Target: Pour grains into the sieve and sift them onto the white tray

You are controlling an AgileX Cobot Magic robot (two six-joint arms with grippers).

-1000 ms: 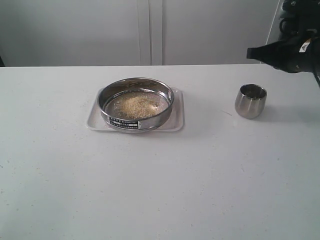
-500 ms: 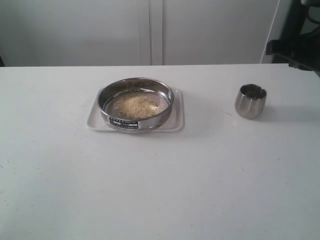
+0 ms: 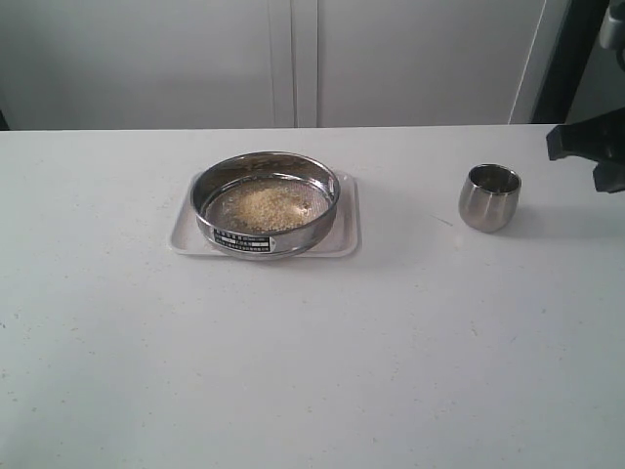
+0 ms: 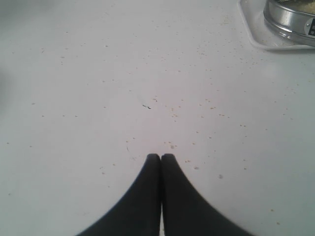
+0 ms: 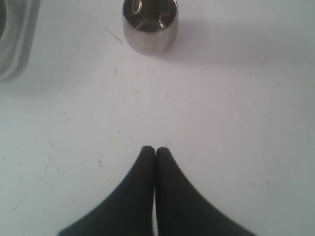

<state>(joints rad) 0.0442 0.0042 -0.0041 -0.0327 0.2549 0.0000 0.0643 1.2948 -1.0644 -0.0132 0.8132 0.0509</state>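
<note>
The wide, shallow round stainless-steel sieve (image 3: pixel 266 203), a small black label on its side, sits on the flat white rectangular tray (image 3: pixel 349 227) in the middle of the white counter (image 3: pixel 312 371); a heap of golden-yellow and whitish grains (image 3: pixel 270 206) lies on its mesh; tiny specks dot the counter near the tray; a small rounded steel cup (image 3: pixel 489 196) stands upright well apart to the right, between the tray and the black right arm (image 3: pixel 591 147); the left pincer (image 4: pixel 160 157) is closed tight, holding nothing; the right pincer (image 5: pixel 155 149) is likewise pressed together and empty, the cup ahead of it.
</note>
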